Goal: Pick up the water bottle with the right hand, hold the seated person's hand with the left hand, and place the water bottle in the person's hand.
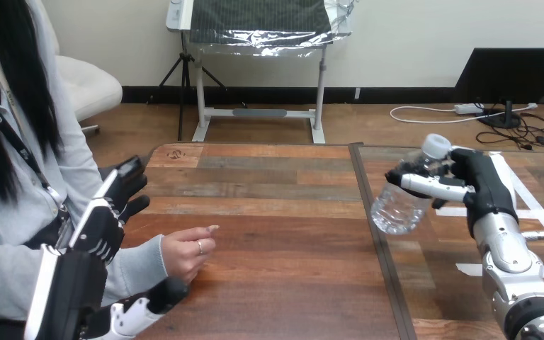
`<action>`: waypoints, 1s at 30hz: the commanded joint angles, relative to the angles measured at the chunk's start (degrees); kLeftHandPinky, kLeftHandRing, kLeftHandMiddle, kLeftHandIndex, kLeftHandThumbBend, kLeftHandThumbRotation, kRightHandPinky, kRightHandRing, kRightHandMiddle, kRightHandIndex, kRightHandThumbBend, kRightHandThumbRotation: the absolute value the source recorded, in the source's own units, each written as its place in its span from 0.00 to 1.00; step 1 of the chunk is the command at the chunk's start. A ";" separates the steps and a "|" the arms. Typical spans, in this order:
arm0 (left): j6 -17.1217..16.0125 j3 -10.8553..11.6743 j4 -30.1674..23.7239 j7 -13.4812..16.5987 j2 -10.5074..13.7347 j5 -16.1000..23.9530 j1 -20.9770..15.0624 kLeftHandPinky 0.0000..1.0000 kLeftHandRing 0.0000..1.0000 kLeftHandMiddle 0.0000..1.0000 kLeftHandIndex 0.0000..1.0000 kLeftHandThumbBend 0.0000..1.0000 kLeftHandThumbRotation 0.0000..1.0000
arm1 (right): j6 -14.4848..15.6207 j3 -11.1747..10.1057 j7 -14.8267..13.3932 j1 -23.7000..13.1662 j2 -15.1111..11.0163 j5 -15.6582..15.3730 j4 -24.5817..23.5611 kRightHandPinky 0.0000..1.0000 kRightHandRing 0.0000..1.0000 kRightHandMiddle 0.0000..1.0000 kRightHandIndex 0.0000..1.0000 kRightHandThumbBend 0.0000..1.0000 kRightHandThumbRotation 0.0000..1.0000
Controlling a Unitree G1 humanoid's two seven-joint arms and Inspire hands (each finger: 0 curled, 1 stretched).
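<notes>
Two jobs are split across the bench [276, 212]. Toward 3 o'clock, the right hand [483, 185] has its fingers wrapped round the water bottle [398, 207]. The bottle is lifted clear of the wood and tilted, its cap toward 1 o'clock. Held so, it looks ready to travel toward 9 o'clock, where the person's hand [188, 251] rests on the bench, loosely curled and well apart from the bottle.

The left hand [103, 227] stands at 9 o'clock of that hand, with fingers straight toward 12 o'clock and thumb spread below. In the picture, the sleeved wrist shows between them. I judge this an open hand held in the air, with nothing in its grasp.

Its palm faces away, so I cannot tell whether it touches the sleeve. The person's palm is hidden too, so its readiness to receive the bottle is unclear.
</notes>
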 commanded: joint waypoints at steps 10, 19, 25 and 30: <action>4.79 4.60 -7.99 6.85 1.24 15.82 -2.10 0.84 0.91 0.94 0.92 1.00 0.53 | -5.62 -0.71 2.90 -2.23 0.12 2.31 -5.19 0.22 0.26 0.36 0.43 0.83 0.00; 10.01 6.18 -11.50 10.59 3.33 25.82 -3.18 0.80 0.88 0.91 0.90 1.00 0.47 | -6.16 -0.72 4.78 -3.00 0.66 3.25 -6.12 0.22 0.26 0.35 0.43 0.83 0.00; 12.72 6.34 -12.15 11.68 5.89 29.19 -4.55 0.78 0.86 0.90 0.89 1.00 0.39 | -6.11 -0.61 5.90 -3.48 0.94 3.58 -6.64 0.21 0.25 0.34 0.41 0.82 0.00; 14.92 6.40 -12.16 11.50 8.77 31.07 -6.00 0.78 0.85 0.89 0.89 1.00 0.34 | -6.07 -0.67 6.93 -3.86 1.21 4.17 -6.90 0.22 0.26 0.36 0.41 0.81 0.00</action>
